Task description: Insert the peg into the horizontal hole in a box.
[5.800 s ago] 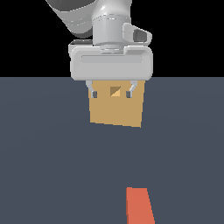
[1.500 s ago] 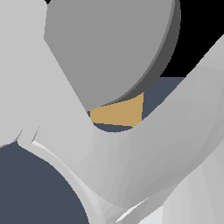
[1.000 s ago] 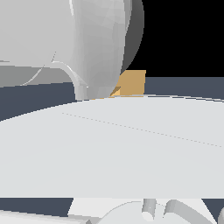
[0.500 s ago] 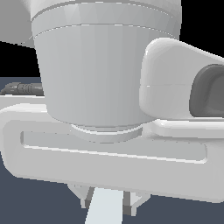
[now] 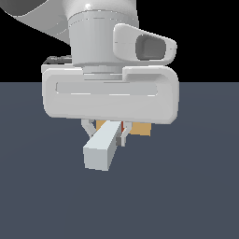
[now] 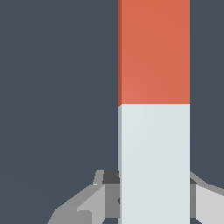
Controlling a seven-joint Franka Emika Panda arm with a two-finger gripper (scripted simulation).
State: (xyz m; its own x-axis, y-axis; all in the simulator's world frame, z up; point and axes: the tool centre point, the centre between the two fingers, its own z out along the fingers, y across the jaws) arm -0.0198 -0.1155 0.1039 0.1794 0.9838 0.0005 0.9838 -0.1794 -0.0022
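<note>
Peg point(image 5: 101, 148) is clamped between the fingers of the tool point(image 5: 105, 134), which is closed on it from both sides. The pale grey-white half projects toward the near side of the scene; only a sliver of the orange-red half shows in the exterior view, just behind the fingers, pointing to the far side. The wrist view confirms both halves, with the fingers point(image 6: 87, 203) seated on the pale half, well short of the colour boundary.

Box point(image 5: 140, 129) sits on the dark tabletop point(image 5: 196, 186) on the far side of the tool, mostly masked by the hand body; only small tan patches are visible either side of the fingers. The hole cannot be seen from either camera.

Assessment: the peg is held roughly level, with its orange-red end leading toward the box, which suits a horizontal insertion. The grip on the rear half leaves the front length free to enter. Whether the peg tip has reached the box face cannot be told. Alignment with the hole is unverified and remains the main risk.
</note>
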